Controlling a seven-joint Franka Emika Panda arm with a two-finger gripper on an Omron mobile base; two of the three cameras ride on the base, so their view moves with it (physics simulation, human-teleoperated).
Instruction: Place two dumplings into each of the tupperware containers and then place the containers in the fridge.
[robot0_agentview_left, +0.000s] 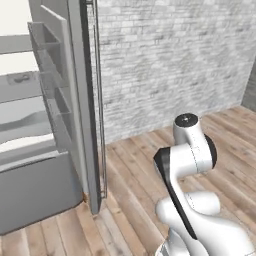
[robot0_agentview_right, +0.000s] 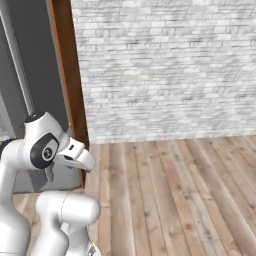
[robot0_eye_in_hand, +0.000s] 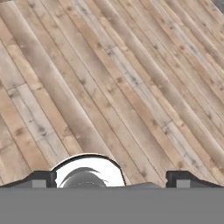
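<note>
The gripper (robot0_eye_in_hand: 112, 178) hung over bare wooden floor (robot0_eye_in_hand: 131, 87) in the hand view, its two dark fingertips (robot0_eye_in_hand: 41, 178) set wide apart with nothing between them; it was open and carried nothing. The arm (robot0_agentview_left: 186, 160) was folded close above the base, not reaching toward anything.

Beyond the arm, to its left, the fridge (robot0_agentview_left: 30, 150) stood with its door (robot0_agentview_left: 82, 110) swung open. The white interior, grey shelves, the door bins (robot0_agentview_left: 50, 75) and the grey bottom drawer (robot0_agentview_left: 35, 192) were visible in the left base view. A small darkish item sat on an upper shelf (robot0_agentview_left: 20, 78); it was too small and blurred to say whether it was one of the tupperware containers. In the right base view only the grey outer face of the door and a brown wooden edge (robot0_agentview_right: 70, 75) showed. Farthest back ran a pale brick wall (robot0_agentview_right: 165, 70).

No dumplings and no clearly identifiable container appeared in any view, so the filling step could not be confirmed. Judgement: with the fridge open, the hand empty and the arm tucked, the robot was either between trips or at the end of the placing; which of these applied could not be settled from these views.
</note>
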